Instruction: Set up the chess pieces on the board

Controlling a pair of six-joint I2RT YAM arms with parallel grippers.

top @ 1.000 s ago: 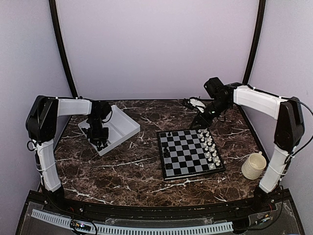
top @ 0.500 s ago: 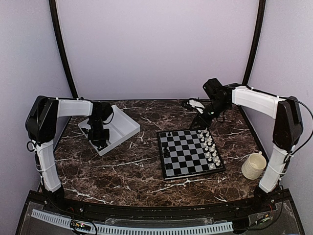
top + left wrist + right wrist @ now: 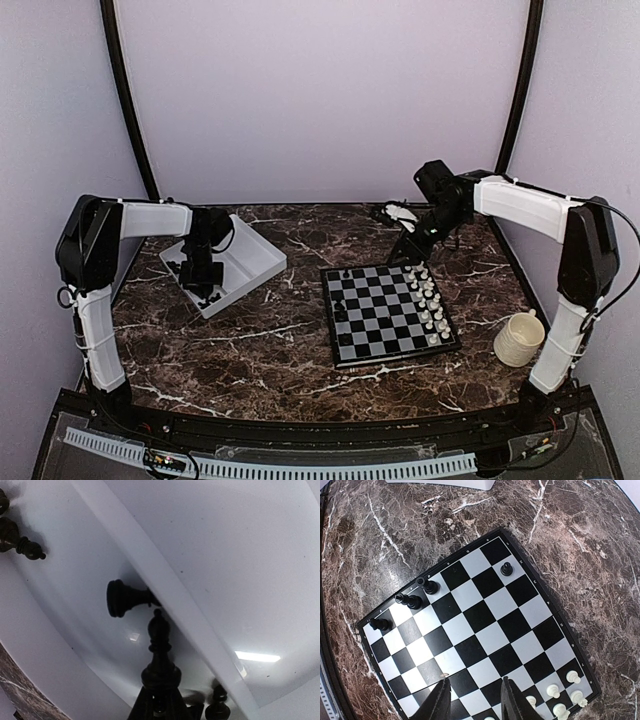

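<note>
Two robot arms. The left arm (image 3: 150, 217), at the frame's left, and the right arm (image 3: 520, 205), at its right, have smooth white shell links between bulky black joints (image 3: 85, 240). Thin black cables (image 3: 622, 216) loop beside the outer joints. The right gripper (image 3: 472, 702) has two tapered black fingers (image 3: 440, 705).

Left wrist view: left claw (image 3: 160, 706) cropped by the bottom edge, only its dark tips showing. Foot of the black piece (image 3: 159, 645) pinched there, hidden between them. Beside it, a second chessman (image 3: 217, 709), blurred and cut by the same edge. Another dark chessman (image 3: 3, 501) clipped at the left edge.

Right wrist view: near corner of the board (image 3: 475, 615) out of frame, white chessmen (image 3: 552, 690) partly lost there, tray (image 3: 445, 483) a mere sliver at the top.

From above, kinds of chessmen too small to tell.
</note>
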